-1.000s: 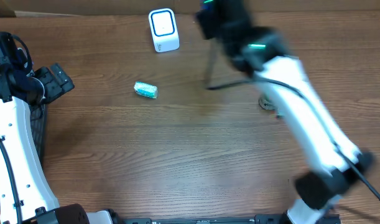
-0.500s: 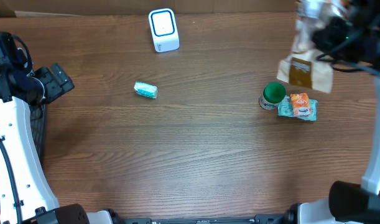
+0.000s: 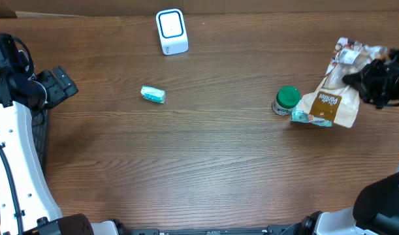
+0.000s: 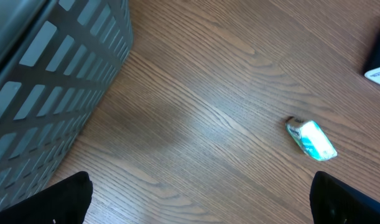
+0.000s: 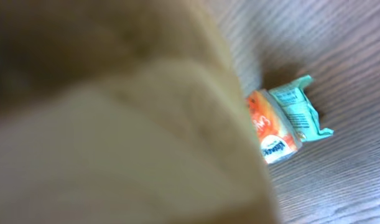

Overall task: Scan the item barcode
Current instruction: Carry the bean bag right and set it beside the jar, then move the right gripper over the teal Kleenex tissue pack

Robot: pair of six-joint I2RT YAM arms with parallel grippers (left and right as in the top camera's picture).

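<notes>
My R fingers are clamped shut on the upper part of a beige pouch w/ a brown label, at the far R side of the table. The pouch hangs down-left from the grip. Its lower end lies over an orange-teal packet, just beside a green-lidded jar. Can't tell if the pouch rests on the table. From my R wrist the pouch is a blurry tan mass across most of the view, hiding the tips; only the orange-teal packet shows clearly, mid R.

My L fingers are spread fully wide and hold nothing, over the L edge next to a grey basket. A small teal packet lies alone mid-left. The white-blue scanner stands at the back, well apart from the pouch.
</notes>
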